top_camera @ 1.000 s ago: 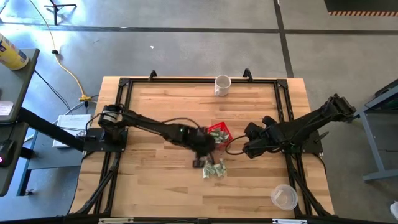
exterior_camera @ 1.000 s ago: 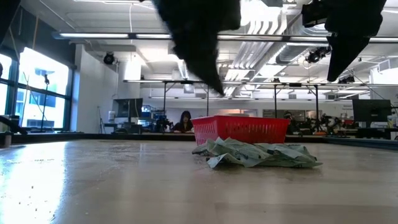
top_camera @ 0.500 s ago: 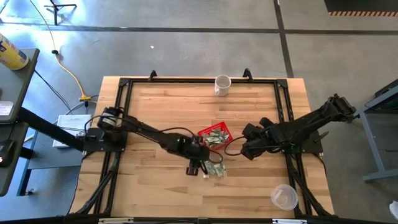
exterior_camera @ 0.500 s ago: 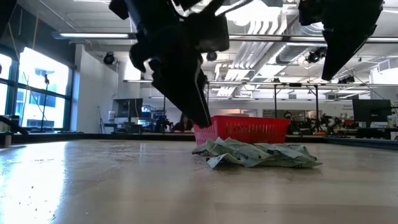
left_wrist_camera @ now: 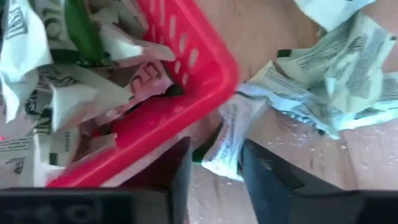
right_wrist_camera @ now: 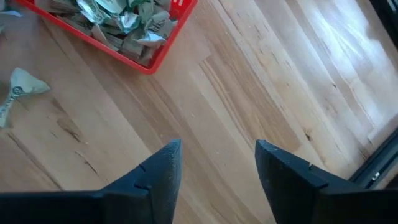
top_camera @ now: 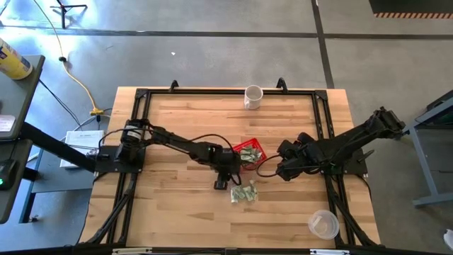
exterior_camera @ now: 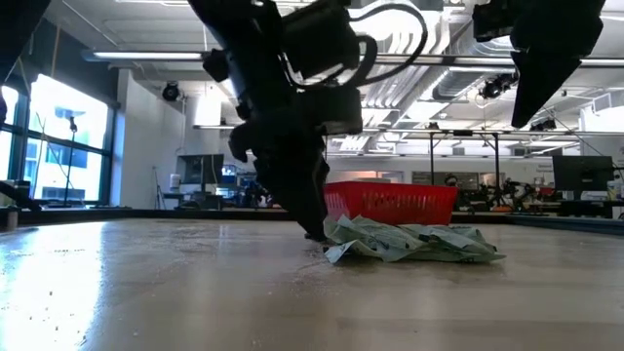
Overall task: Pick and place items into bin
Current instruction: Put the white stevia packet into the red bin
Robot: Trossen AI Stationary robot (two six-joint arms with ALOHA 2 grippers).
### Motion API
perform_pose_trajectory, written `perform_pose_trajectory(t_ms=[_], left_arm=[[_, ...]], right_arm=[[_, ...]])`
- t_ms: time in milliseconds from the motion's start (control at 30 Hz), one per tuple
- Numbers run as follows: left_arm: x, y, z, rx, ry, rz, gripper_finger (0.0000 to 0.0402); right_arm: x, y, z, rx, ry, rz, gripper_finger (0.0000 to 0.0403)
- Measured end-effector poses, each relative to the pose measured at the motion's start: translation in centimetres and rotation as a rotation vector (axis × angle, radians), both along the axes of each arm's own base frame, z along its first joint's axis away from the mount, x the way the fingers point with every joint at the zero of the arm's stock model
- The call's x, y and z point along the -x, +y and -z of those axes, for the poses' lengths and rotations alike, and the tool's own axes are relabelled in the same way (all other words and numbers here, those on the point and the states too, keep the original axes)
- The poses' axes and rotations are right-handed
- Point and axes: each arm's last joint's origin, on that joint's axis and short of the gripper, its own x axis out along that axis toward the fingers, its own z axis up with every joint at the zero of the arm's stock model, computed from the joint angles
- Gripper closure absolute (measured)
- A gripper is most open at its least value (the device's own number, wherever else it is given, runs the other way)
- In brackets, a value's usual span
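The red basket point(top_camera: 255, 145) sits at the table's middle, with several crumpled green-and-white paper pieces inside. More pieces lie in a loose pile point(top_camera: 244, 193) point(exterior_camera: 409, 242) on the wood just near of it. My left gripper point(top_camera: 236, 175) point(exterior_camera: 315, 232) is down at the table top between the basket's near corner point(left_wrist_camera: 211, 74) and the pile's left end. It is open, with one crumpled piece point(left_wrist_camera: 222, 146) lying between its fingers. My right gripper point(top_camera: 277, 170) point(right_wrist_camera: 217, 155) hangs open above bare wood, right of the basket point(right_wrist_camera: 155, 62). My left gripper comes from above, pointing down, and its fingers point(left_wrist_camera: 180, 171) stand on either side of one crumpled piece that lies on the table beside the basket's corner. Whether the fingers touch the paper, I cannot tell.
A white mug point(top_camera: 253, 96) stands near the far edge and a clear plastic cup point(top_camera: 323, 224) near the right near corner. Black frame rails point(top_camera: 141, 106) run along the table's sides.
My left gripper has come down from well above the table to the table top, ending at the pile's left end beside the basket's near corner. The pile and the basket have kept their places.
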Motion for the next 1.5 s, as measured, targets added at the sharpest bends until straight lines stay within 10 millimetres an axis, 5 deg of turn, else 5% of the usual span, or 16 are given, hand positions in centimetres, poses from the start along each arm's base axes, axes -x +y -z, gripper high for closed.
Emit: perform_pose_trajectory(t_ms=[267,467,667,767,933,1033,1200,1300,1500], left_arm=[[1.4,-0.7,-0.5,0.005,0.107,0.011,0.0365],[2.3,-1.2,-3.1,0.040,0.087,-0.017,0.0362],[-0.2,0.9,-8.2,-0.141,-0.274,-0.200,0.0356],[-1.4,2.5,-8.6,-0.178,-0.370,-0.221,0.0356],[-2.5,4.5,-4.8,-0.142,-0.284,-0.262,0.0296],[-2.0,4.2,-4.8,-0.132,-0.225,-0.311,0.0238],[-0.4,1.8,-8.7,-0.028,-0.151,-0.301,0.0158],[1.5,-0.9,-10.3,0.063,-0.096,-0.135,0.0135],[3.0,-5.0,-7.6,0.066,-0.052,0.180,0.0143]], right_arm=[[0.2,-0.2,-0.1,0.052,0.012,-0.001,0.0217],[0.3,-0.3,-0.1,0.072,0.018,-0.001,0.0218],[0.3,-0.3,0.0,0.060,0.020,0.002,0.0222],[0.3,-0.1,0.0,0.033,0.025,0.005,0.0226],[0.1,0.8,0.1,-0.056,0.004,-0.028,0.0230],[-0.2,1.7,0.1,-0.096,-0.048,-0.065,0.0228],[-0.5,3.0,-0.1,-0.103,-0.136,-0.115,0.0219],[-0.7,3.4,-0.1,-0.079,-0.153,-0.168,0.0217],[-2.5,4.5,0.9,-0.082,-0.153,-0.332,0.0218]])
